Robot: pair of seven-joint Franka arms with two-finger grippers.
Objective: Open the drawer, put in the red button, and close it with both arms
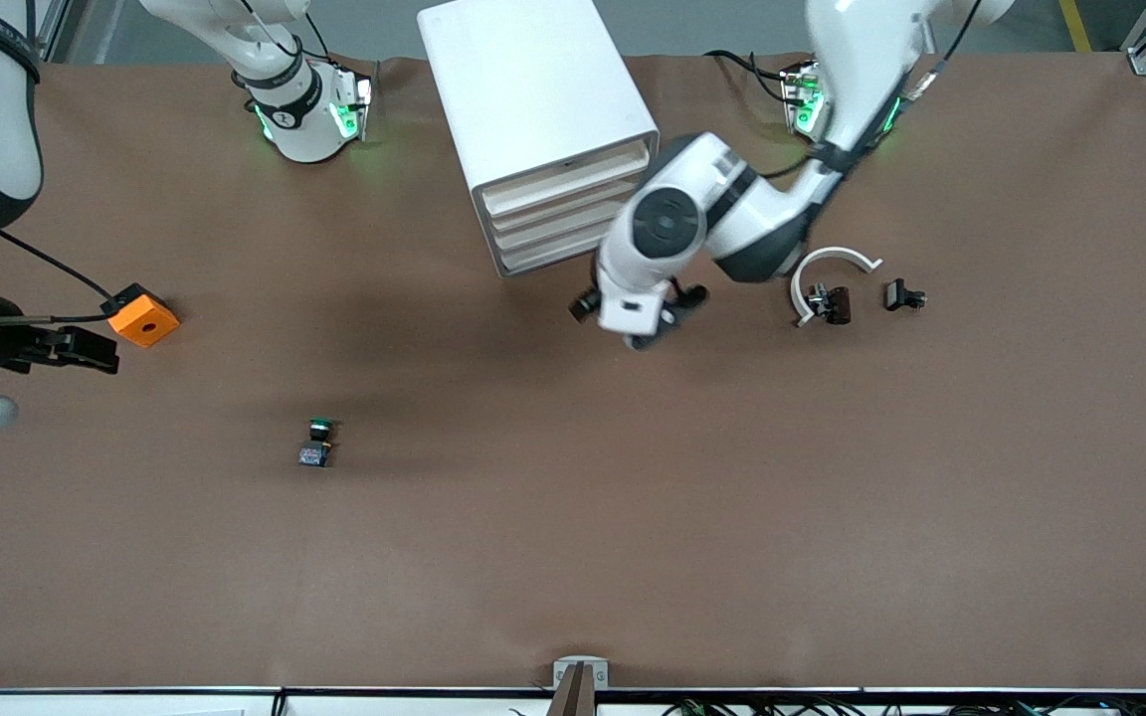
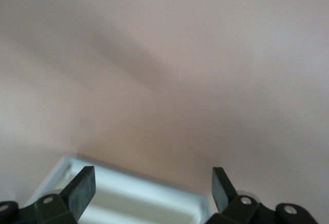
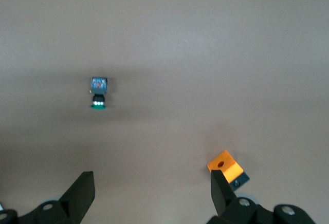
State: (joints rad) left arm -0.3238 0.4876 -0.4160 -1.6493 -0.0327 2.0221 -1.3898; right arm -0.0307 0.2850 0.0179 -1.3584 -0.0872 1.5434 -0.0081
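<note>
1. Progress: barely begun. I can't tell if the drawer [image 1: 573,221] is out at all, and the red button [image 1: 832,304] lies on the table toward the left arm's end, beside a white arc [image 1: 829,265].
2. Left gripper [image 2: 154,185], fingers apart, hovers at the cabinet [image 1: 533,89] front.
3. Right gripper [image 3: 152,188], apart and empty, waits near the orange block [image 1: 143,318].
4. Room: open table lies between cabinet and button.

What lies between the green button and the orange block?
Nothing: only bare table runs between the green button and the orange block, as the front and right wrist views show.
</note>
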